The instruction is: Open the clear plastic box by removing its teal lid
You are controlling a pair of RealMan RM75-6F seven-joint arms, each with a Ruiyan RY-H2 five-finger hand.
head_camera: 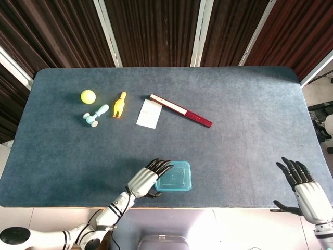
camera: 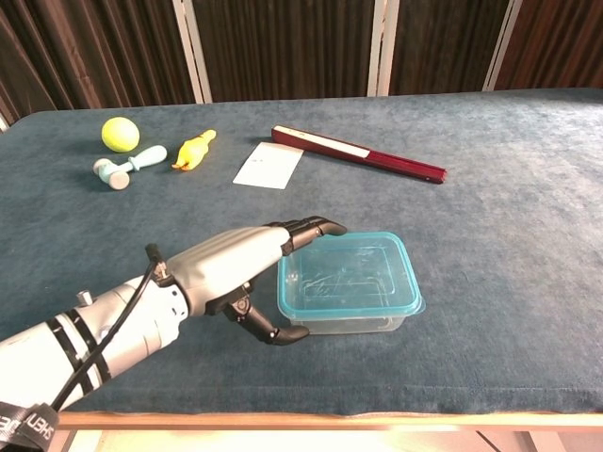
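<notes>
The clear plastic box (camera: 347,315) with its teal lid (camera: 346,273) on sits near the bench (camera: 528,235) front edge. The left robot hand (camera: 252,268) cups its left end, fingers over the rim and thumb low, apparently bracing it, not clamped. The right robot hand (head_camera: 304,186) waits spread, empty.

A dark blue felt-covered worktop (head_camera: 250,130) is sitting in front of dark wood-panelled walls. Toward its far left, a yellow-green ball (head_camera: 88,96) is lying just beside a pale blue toy with a round end (head_camera: 96,115). Next to them, a yellow rubber chicken toy (head_camera: 120,104) is lying lengthwise. A white card (head_camera: 149,114) is resting flat to its right, with a long dark red folded fan (head_camera: 181,111) lying diagonally, one end touching the card's corner
</notes>
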